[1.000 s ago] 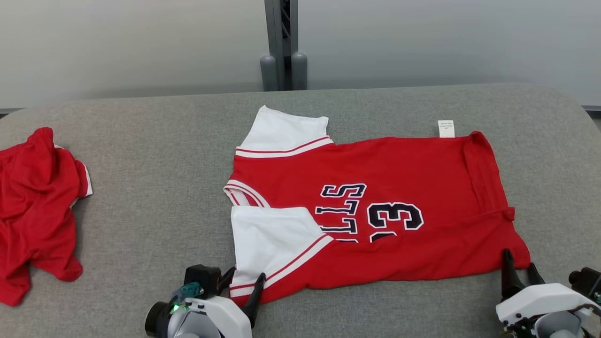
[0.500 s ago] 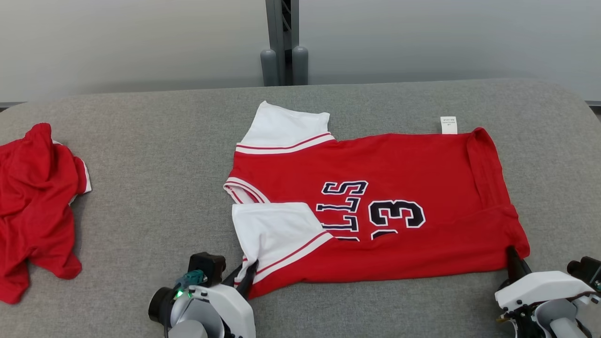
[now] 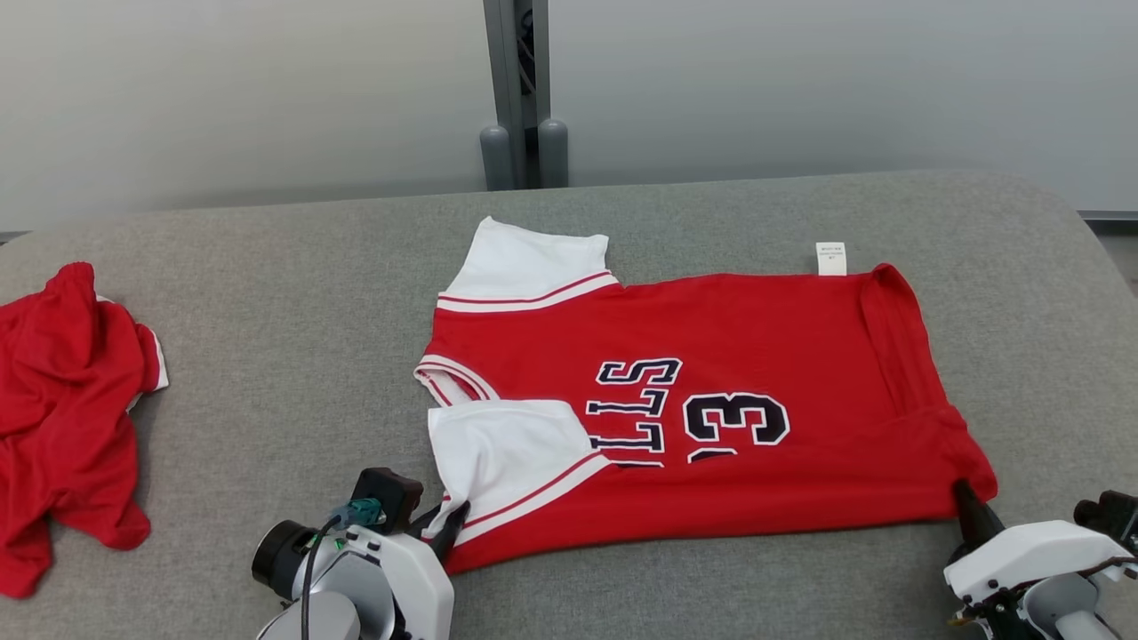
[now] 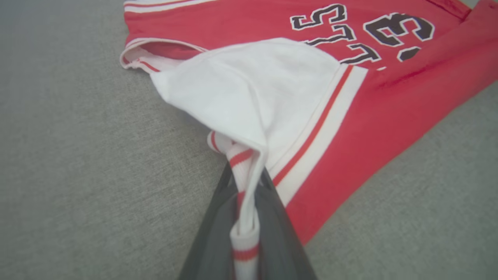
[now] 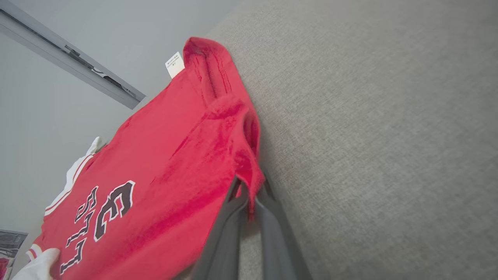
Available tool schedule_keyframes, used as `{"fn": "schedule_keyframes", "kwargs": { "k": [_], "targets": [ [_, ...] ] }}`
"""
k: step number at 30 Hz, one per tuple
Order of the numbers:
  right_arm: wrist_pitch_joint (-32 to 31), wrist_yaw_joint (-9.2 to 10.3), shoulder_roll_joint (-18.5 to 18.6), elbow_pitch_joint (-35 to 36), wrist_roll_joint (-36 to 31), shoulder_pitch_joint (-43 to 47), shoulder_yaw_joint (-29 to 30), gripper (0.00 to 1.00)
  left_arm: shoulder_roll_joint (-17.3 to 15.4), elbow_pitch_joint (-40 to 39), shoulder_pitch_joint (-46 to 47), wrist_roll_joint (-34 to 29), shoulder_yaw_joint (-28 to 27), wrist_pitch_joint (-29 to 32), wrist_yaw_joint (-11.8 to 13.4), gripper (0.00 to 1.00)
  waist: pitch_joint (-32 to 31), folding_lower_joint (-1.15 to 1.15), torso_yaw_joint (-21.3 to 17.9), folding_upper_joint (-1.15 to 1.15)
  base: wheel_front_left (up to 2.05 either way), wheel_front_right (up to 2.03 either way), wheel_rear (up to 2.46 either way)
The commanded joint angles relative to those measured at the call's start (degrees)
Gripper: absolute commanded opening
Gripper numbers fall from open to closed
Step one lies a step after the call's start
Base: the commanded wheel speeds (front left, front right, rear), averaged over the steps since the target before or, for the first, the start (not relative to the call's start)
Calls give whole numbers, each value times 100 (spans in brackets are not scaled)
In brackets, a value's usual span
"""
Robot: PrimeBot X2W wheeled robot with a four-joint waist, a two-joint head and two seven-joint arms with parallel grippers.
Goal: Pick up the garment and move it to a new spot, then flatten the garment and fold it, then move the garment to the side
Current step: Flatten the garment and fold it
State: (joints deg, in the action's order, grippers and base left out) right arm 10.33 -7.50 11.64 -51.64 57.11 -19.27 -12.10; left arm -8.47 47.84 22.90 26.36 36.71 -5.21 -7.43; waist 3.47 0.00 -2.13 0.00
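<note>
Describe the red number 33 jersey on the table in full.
The jersey is soft red knit with white, red-striped sleeves and dark lettering with a 33. It lies mostly flat on the grey table, collar toward the robot's left, hem right. The near side is folded over the chest, hiding part of the print. A white label juts from the far edge. The left gripper pinches the near sleeve's shoulder end; the right gripper pinches the near hem corner.
</note>
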Motion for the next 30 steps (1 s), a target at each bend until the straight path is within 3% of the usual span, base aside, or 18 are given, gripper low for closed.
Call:
{"fn": "schedule_keyframes", "kwargs": {
  "k": [1, 7, 17, 26, 30],
  "targets": [
    [-92, 0, 117, 2, 58, 115, -46, 0, -130, -66, 66, 38, 78, 68, -2, 0, -41, 0, -21, 0, 0, 0, 0],
    [-542, 0, 284, 181, 191, 230, -240, 0, -550, -678, -101, 341, 641, 550, -9, 0, -148, 0, -58, 0, 0, 0, 0],
    [-1723, 2, 636, 108, 15, 251, -328, 0, -1556, -1901, -338, 853, 1357, 1480, -6, 0, -375, 0, -127, 0, 0, 0, 0],
    [-2419, 2, 693, 611, -40, 815, 35, 0, -2212, -3085, -652, 1389, 1766, 2339, -7, 0, -490, 0, -158, 0, 0, 0, 0],
    [-2582, 8, 650, 752, -198, 1106, 309, 0, -2385, -3427, -811, 1462, 1785, 2514, 108, 0, -513, 0, -178, 0, 0, 0, 0]
  ]
}}
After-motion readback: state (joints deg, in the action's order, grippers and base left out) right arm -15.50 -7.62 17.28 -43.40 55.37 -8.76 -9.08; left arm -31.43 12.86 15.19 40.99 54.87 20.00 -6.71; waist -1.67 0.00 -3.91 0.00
